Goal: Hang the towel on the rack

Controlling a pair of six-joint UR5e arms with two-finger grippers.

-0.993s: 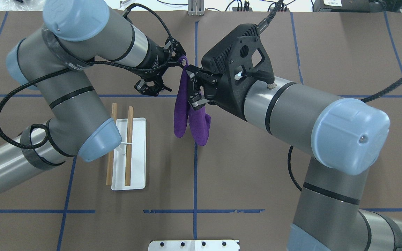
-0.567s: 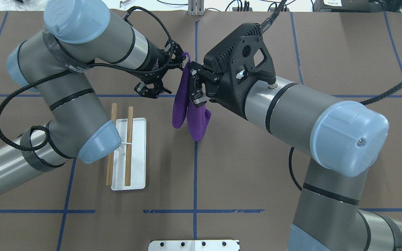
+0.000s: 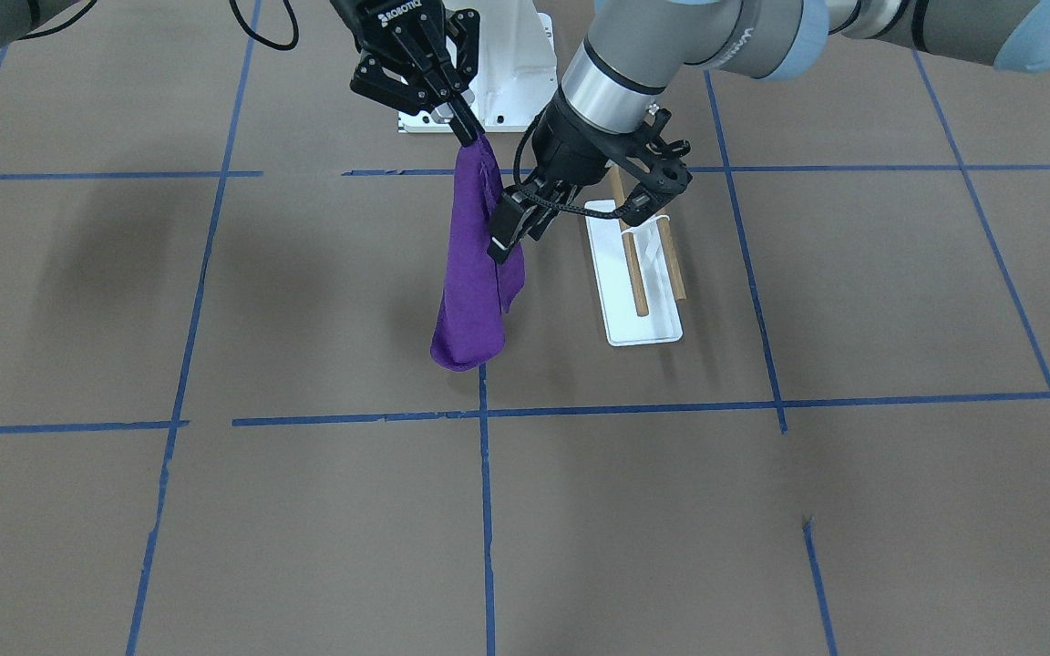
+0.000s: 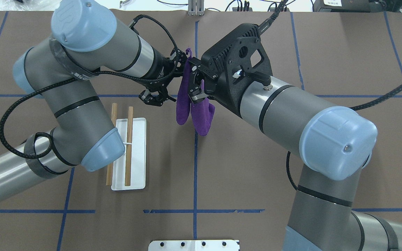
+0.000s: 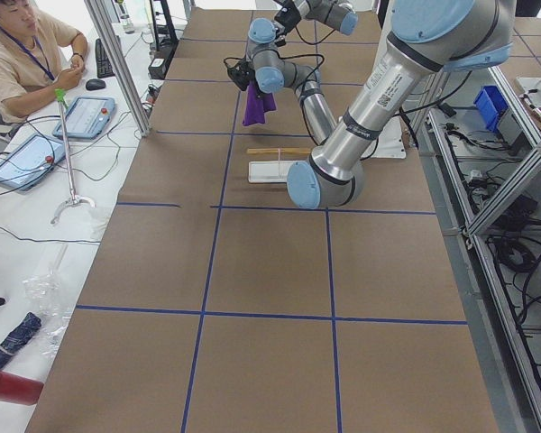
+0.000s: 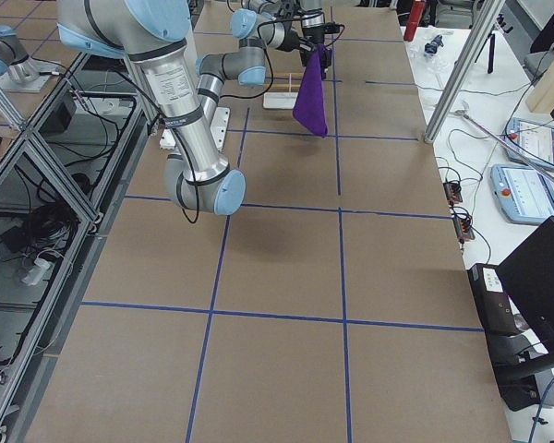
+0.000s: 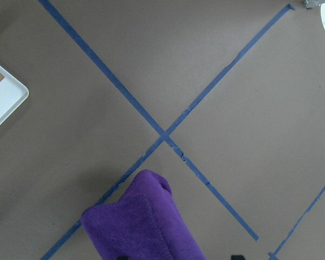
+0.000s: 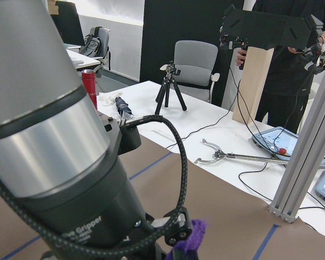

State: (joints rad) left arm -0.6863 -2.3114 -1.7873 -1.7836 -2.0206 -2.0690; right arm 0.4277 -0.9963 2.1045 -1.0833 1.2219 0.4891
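A purple towel (image 3: 470,282) hangs folded above the table, also seen in the overhead view (image 4: 202,115). My right gripper (image 3: 468,137) is shut on its top corner and holds it clear of the table. My left gripper (image 3: 505,239) is open and points down against the towel's upper part. The left wrist view shows its fingertips apart with the towel's end (image 7: 135,233) below them. The rack (image 4: 129,146) has two wooden dowels on a flat white base (image 4: 138,174). It stands on the table to the robot's left of the towel, partly under my left elbow.
A white ribbed pedestal (image 3: 507,82) with bolt holes stands at the robot's edge of the table. Blue tape lines cross the brown table (image 4: 257,174). An operator (image 5: 22,54) sits beyond the far edge, beside tablets and tools.
My left gripper has barely moved, still up against the towel. My right gripper has kept the towel at about the same height.
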